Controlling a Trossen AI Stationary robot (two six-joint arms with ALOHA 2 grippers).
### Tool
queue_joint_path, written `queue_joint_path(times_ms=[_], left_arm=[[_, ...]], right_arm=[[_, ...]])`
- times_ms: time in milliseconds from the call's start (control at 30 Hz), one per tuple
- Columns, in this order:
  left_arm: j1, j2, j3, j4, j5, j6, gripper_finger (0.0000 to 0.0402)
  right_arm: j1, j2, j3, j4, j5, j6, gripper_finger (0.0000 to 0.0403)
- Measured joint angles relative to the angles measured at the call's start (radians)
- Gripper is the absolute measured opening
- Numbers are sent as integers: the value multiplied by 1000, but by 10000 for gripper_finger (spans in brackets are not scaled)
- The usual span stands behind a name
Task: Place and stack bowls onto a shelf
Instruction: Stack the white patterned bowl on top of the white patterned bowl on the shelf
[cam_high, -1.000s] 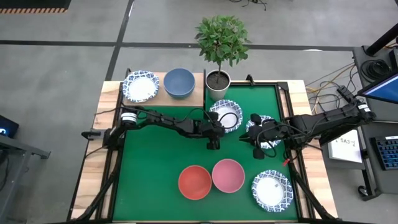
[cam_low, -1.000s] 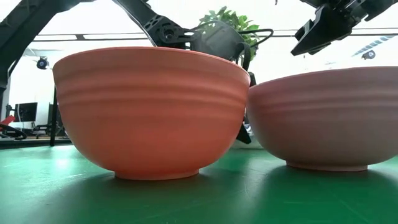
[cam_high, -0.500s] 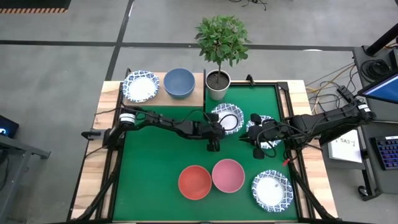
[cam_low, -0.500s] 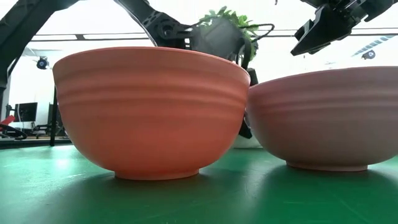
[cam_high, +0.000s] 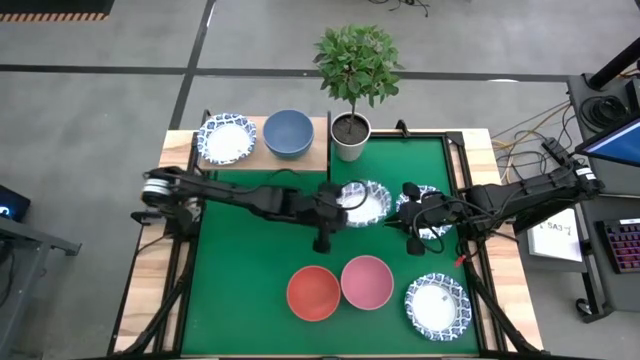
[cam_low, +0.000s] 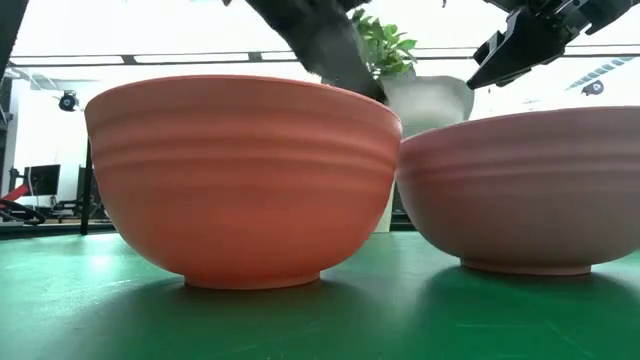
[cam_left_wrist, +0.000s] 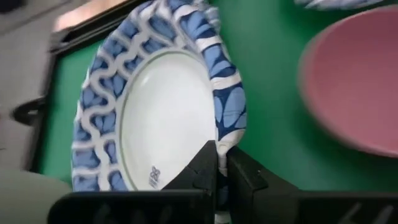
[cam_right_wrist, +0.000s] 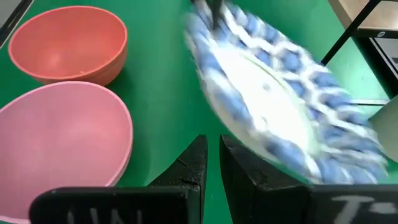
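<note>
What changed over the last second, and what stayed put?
The left gripper closed on the rim of the patterned bowl near the plant pot and has begun pulling it back toward the left, tilting it up off the mat. The right gripper kept hovering shut over its own patterned bowl. The red bowl, pink bowl and the two bowls on the shelf did not move.

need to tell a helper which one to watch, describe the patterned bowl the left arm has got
On the green mat, look in front of the white plant pot. There a shallow white bowl with a blue-patterned rim is pinched by the left end effector. Unlike the other patterned bowls, it is gripped at its rim.
</note>
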Motion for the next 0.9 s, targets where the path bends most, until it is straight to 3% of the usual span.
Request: queue_joint_path(times_ms=[133,500,667,900], left_arm=[[-42,-116,0,-122,77,-87,0],[-184,-384,0,-376,69,-318,0],[-215,-494,0,-472,-44,-455,0],[-215,-647,0,-656,-249,-473,0]], right_arm=[[0,0,0,4,0,1,31],[0,0,-5,35,0,-16,31],[0,0,-11,48,0,-21,31],[0,0,-11,57,0,-26,31]])
